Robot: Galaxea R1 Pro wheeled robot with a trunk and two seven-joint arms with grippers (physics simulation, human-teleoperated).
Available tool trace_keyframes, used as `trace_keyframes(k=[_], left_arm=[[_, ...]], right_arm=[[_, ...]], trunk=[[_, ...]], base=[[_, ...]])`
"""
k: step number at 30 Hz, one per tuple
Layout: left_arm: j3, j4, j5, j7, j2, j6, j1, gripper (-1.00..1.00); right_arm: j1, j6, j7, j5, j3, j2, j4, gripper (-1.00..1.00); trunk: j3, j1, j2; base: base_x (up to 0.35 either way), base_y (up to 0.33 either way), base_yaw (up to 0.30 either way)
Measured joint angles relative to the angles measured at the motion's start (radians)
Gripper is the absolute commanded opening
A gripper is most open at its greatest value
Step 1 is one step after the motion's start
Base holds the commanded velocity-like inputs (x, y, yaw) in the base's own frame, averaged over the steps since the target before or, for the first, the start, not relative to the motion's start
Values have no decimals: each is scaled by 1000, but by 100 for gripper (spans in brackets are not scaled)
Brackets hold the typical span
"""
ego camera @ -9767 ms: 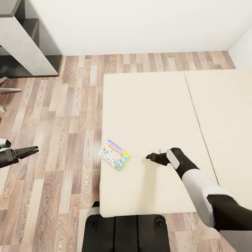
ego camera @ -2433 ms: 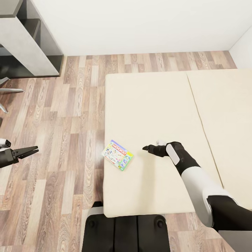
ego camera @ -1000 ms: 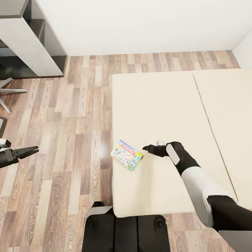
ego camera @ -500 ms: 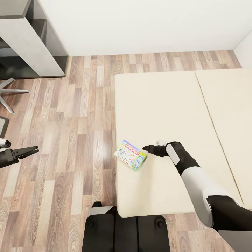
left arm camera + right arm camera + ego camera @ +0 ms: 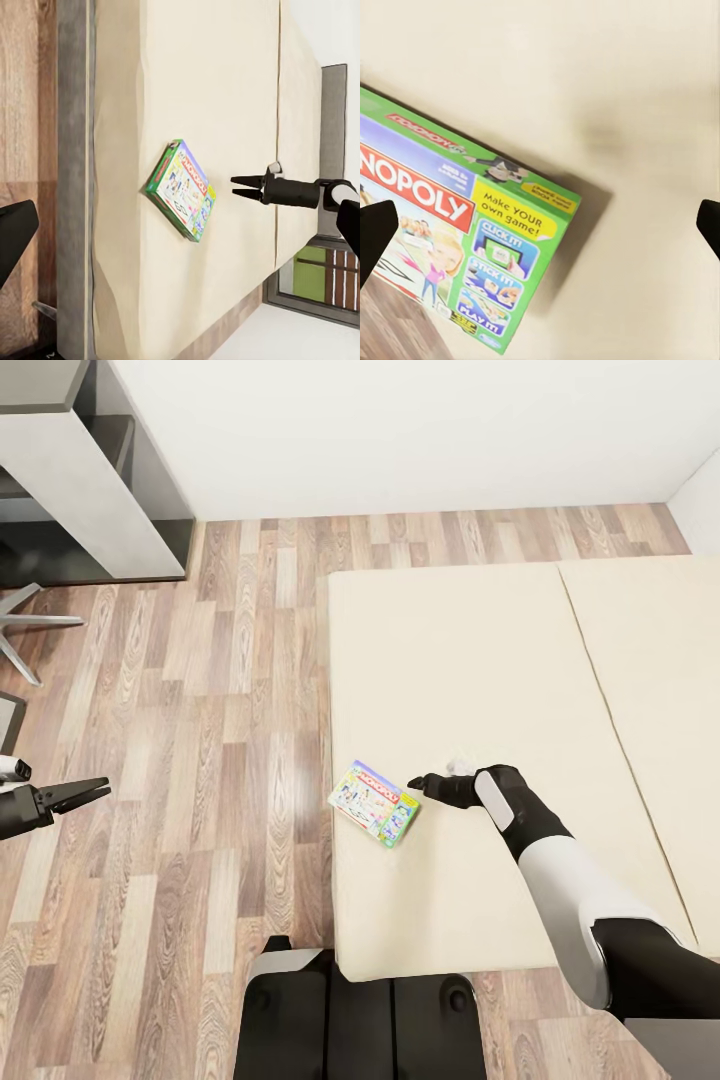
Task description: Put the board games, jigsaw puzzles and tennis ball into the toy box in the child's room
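A green-edged Monopoly board game [image 5: 374,817] lies flat on the beige bed [image 5: 480,690], close to the mattress's edge by the floor and turned at an angle to it. The right gripper [image 5: 418,786] hovers low over the mattress just beside the box's nearest corner, its dark fingers parted a little with nothing between them; the left wrist view shows the two tips [image 5: 241,187] pointing at the box [image 5: 181,190] with bare mattress in the gap. In the right wrist view the box [image 5: 457,234] sits ahead of the fingers, its lid reading "Make YOUR own game!", and nothing lies between pincer and box. The left gripper [image 5: 88,792] hangs well apart from the bed, out over the wood-plank floor [image 5: 200,760], its fingers wide open and holding nothing. Beyond it, near the white wall [image 5: 400,430], stands a grey shelving unit [image 5: 90,480], and chair legs [image 5: 25,625] reach in beside it. The robot's dark base [image 5: 360,1025] sits against the bed's foot.
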Motion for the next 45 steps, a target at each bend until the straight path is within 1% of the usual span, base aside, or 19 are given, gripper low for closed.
trace_keyframes(k=[23,45], left_arm=[[0,0,0,0,0,0,0,100],[0,0,0,0,0,0,0,100]], right_arm=[[0,-1,0,0,1,2,0,100],[0,-1,0,0,1,2,0,100]], trunk=[[0,0,0],[0,0,0]], base=[[0,0,0],[0,29,0]])
